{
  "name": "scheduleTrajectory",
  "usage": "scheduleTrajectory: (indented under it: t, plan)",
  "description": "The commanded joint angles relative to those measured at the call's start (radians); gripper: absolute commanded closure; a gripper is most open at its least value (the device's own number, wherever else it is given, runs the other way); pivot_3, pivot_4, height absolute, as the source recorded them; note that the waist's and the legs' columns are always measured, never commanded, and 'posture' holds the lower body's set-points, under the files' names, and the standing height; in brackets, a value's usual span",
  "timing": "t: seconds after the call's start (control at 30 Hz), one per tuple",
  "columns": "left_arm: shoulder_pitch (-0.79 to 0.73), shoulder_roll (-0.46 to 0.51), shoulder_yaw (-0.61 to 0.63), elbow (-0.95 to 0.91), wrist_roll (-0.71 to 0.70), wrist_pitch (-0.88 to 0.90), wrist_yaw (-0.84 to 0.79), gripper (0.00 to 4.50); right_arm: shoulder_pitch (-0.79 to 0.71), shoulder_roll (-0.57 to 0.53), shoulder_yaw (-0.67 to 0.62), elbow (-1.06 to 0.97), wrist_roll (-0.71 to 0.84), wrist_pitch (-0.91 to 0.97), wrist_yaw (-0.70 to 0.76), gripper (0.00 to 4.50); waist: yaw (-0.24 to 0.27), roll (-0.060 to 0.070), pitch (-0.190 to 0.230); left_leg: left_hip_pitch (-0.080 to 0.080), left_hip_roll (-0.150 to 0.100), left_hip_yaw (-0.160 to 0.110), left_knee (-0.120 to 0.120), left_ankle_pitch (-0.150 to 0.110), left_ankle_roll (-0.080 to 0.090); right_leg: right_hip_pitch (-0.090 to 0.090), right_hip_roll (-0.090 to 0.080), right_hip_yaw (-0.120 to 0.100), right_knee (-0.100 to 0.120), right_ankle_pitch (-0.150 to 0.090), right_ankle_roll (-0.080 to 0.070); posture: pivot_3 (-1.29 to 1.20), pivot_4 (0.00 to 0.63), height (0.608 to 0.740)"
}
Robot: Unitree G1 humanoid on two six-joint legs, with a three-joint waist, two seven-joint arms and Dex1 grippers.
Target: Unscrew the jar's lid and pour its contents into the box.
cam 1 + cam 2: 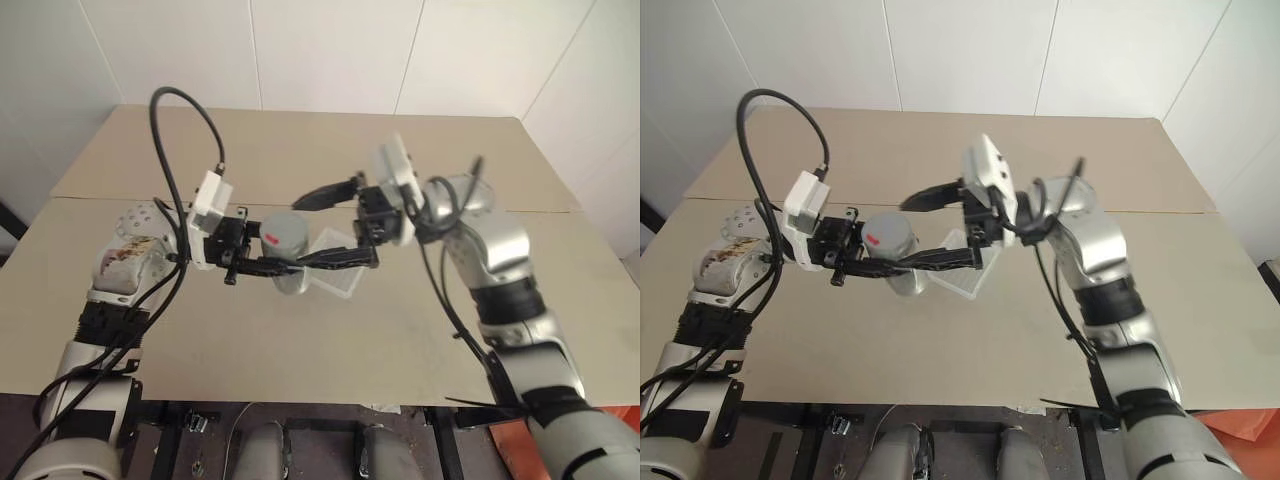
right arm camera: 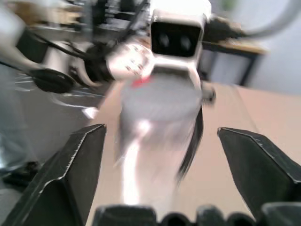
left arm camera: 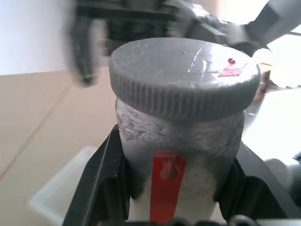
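Note:
My left gripper (image 1: pixel 283 266) is shut on the jar (image 3: pixel 178 141), holding it upright above the table. The jar is greyish plastic with a red-and-white label. The grey lid (image 1: pixel 283 231), with a small red mark on top, sits on the jar. My right gripper (image 1: pixel 303 233) reaches in from the right and is open. Its two black fingers (image 2: pixel 70 174) are spread wide on either side of the lid and do not grip it. The box (image 1: pixel 341 274), a translucent white tray, lies on the table just below and to the right of the jar. The contents are hidden inside the jar.
The beige table (image 1: pixel 300 340) has a seam running across behind the arms. Its front edge is close below them. White walls stand behind the table's far edge. Black cables loop up from my left wrist.

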Motion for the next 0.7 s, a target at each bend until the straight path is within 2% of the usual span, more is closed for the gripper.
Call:
scheduleTrajectory:
  t: [0.03,0.17,0.27,0.53,0.7]
  plan:
    - [0.008,-0.02,0.034,0.003,0.026,-0.03,0.063,2.57,0.016,0.02,-0.053,-0.236,0.036,0.138,-0.216,0.03,-0.006,0.0,0.0,0.0,0.0,0.0,0.0,0.001,-0.001,-0.001,0.0,0.0,0.0,0.0,0.0,0.0,0.15,0.74]
    - [0.024,-0.049,0.031,-0.017,0.043,-0.023,0.107,2.57,0.005,0.092,0.001,-0.366,0.012,0.296,-0.428,0.03,-0.018,0.0,0.0,0.0,0.001,0.0,-0.001,0.002,-0.003,-0.002,0.001,0.0,0.002,0.0,0.0,0.0,0.15,0.74]
    - [0.03,-0.06,0.028,-0.03,0.044,-0.017,0.119,2.57,-0.018,0.148,0.061,-0.361,-0.04,0.348,-0.537,0.03,-0.02,0.0,0.0,0.0,0.0,0.0,-0.001,0.002,-0.003,-0.002,0.001,0.001,0.002,0.0,-0.001,0.0,0.15,0.74]
    - [0.026,-0.052,0.039,-0.04,0.045,-0.011,0.116,2.57,-0.07,0.211,0.09,-0.219,-0.104,0.345,-0.633,0.03,-0.018,0.0,0.0,-0.001,0.0,0.0,-0.001,0.001,-0.002,-0.002,0.001,0.0,0.001,0.0,0.0,0.0,0.15,0.74]
    - [0.033,-0.024,0.062,-0.049,0.03,0.001,0.107,2.57,-0.035,0.129,0.055,-0.217,-0.098,0.318,-0.576,0.03,-0.02,0.0,0.0,-0.002,0.0,-0.001,-0.001,0.001,-0.002,-0.002,0.001,0.0,0.0,0.0,0.0,0.0,0.15,0.74]
